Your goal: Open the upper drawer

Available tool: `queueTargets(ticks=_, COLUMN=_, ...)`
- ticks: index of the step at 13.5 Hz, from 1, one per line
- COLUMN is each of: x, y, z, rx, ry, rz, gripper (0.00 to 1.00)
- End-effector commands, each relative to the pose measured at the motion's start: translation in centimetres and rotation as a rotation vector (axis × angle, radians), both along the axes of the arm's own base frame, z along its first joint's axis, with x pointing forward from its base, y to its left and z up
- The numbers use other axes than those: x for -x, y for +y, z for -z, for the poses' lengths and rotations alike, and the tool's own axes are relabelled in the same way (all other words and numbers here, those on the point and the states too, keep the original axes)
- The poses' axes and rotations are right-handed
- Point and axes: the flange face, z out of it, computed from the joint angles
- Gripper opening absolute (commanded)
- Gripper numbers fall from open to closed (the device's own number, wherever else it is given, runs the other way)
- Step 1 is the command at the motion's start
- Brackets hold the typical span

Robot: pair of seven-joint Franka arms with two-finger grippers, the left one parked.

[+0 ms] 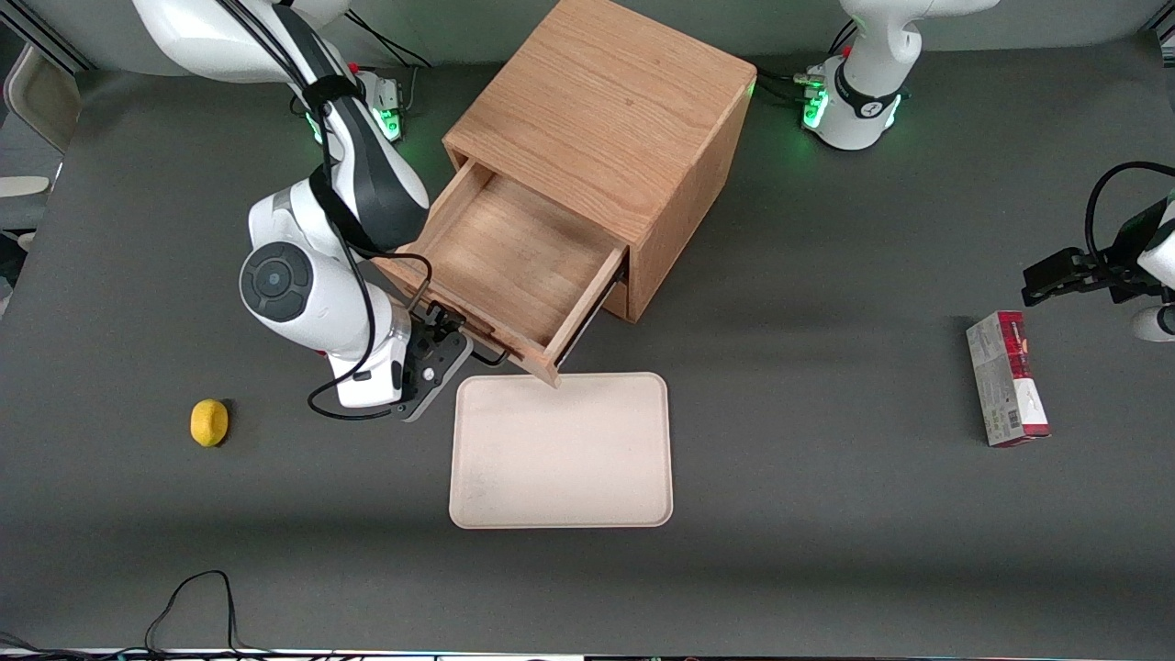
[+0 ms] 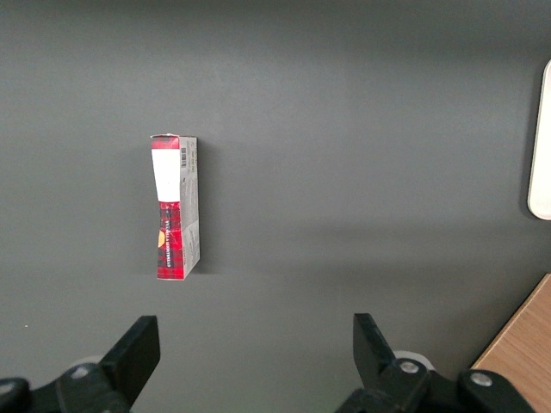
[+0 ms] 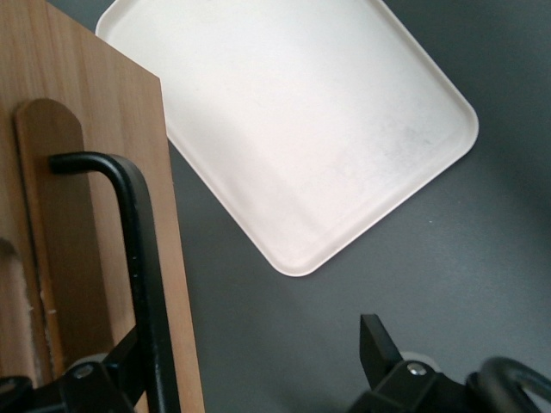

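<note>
upper drawer (image 1: 514, 262) is pulled well out of the oak cabinet (image 1: 610, 119), tray body exposed and bare inside. its front panel hangs over the worktop (image 1: 826, 514), and the panel's corner nearest the front camera sits right at the edge of the cream tray (image 1: 562, 452), overlapping that edge as seen from above.

tool (image 1: 439, 347) is at the drawer front, at the end of the panel toward the working arm's side. its fingers are spread apart: in the wrist view the dark wire handle (image 3: 142, 267) runs past one finger (image 3: 112, 374), the other finger (image 3: 379, 353) stands well clear over bare worktop. the bar lies just inside the first finger; contact there can't be made out. not clamped on anything.

room: open grey worktop nearer the front camera than the tray, and a wide bare strip between the tray and the red-and-white carton (image 1: 1007, 378), which lies flat toward the parked arm's end. a yellow lemon (image 1: 209, 422) sits alone toward the working arm's end, well apart from tool and tray. the working arm's elbow and cable sit over the drawer's side wall.
</note>
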Motion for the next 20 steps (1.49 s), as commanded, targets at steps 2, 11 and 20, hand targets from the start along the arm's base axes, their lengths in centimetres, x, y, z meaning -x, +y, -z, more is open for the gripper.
queueTargets(ticks=2, x=-1.9, y=-1.4, z=-0.1, rx=0.006, ry=-0.008, rz=0.010, gripper=1.00)
queueTargets(ticks=11, x=-3.4, y=-2.8, z=-1.4, rx=-0.004, ry=-0.036, rz=0.043, gripper=1.00)
queueTargets(ticks=20, x=-3.5, y=-5.8, z=-14.2, rx=0.001, ry=-0.056, rz=0.070, gripper=1.00)
